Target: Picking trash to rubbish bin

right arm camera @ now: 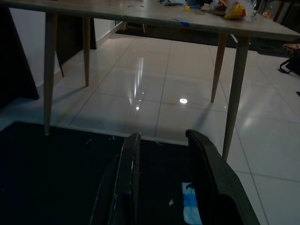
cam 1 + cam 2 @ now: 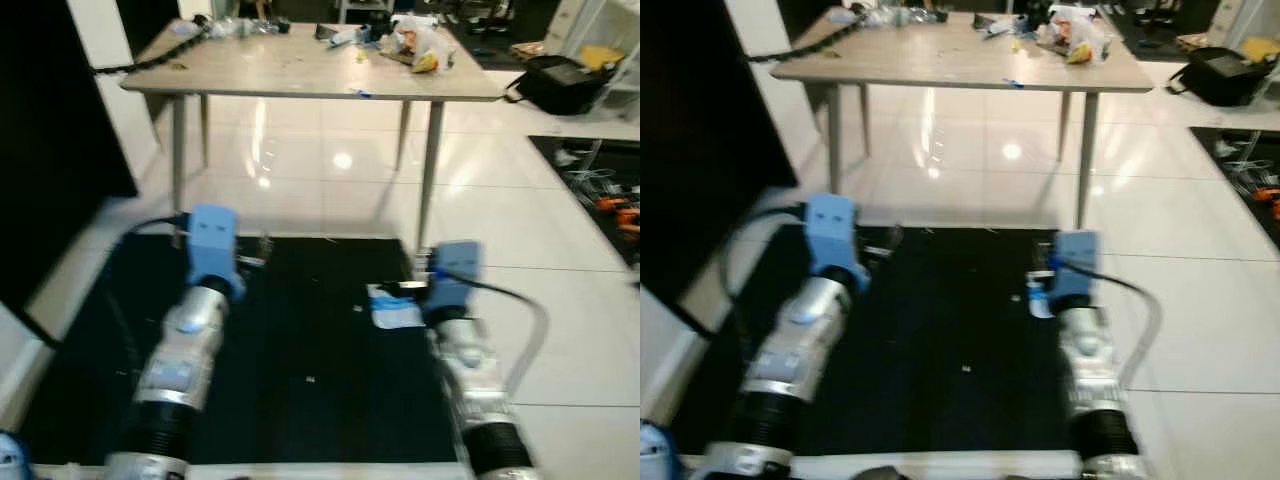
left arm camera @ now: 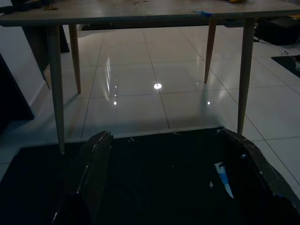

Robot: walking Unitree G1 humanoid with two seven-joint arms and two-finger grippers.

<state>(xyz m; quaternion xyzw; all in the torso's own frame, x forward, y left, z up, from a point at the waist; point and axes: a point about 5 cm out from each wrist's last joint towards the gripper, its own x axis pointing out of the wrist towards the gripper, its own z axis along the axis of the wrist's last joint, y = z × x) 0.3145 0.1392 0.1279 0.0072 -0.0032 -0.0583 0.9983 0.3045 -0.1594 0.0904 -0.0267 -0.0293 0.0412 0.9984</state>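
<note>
A crumpled white and blue wrapper (image 2: 395, 306) lies on the black floor mat (image 2: 300, 350), near the mat's right edge. My right gripper (image 1: 164, 135) hangs low over the mat with its fingers apart and nothing between them. The wrapper (image 1: 191, 208) lies just ahead of it, under its right finger (image 1: 202, 154). My left gripper (image 3: 166, 134) is held out over the left part of the mat, fingers spread wide and holding nothing. The same wrapper (image 3: 224, 178) lies off toward its right finger (image 3: 253, 168).
A wooden table (image 2: 300, 70) on thin legs stands beyond the mat, with bags and clutter (image 2: 415, 45) on top. White glossy tiles (image 2: 330, 180) stretch under and around it. A black bag (image 2: 560, 82) lies at the far right. A dark wall (image 2: 50, 150) runs along the left.
</note>
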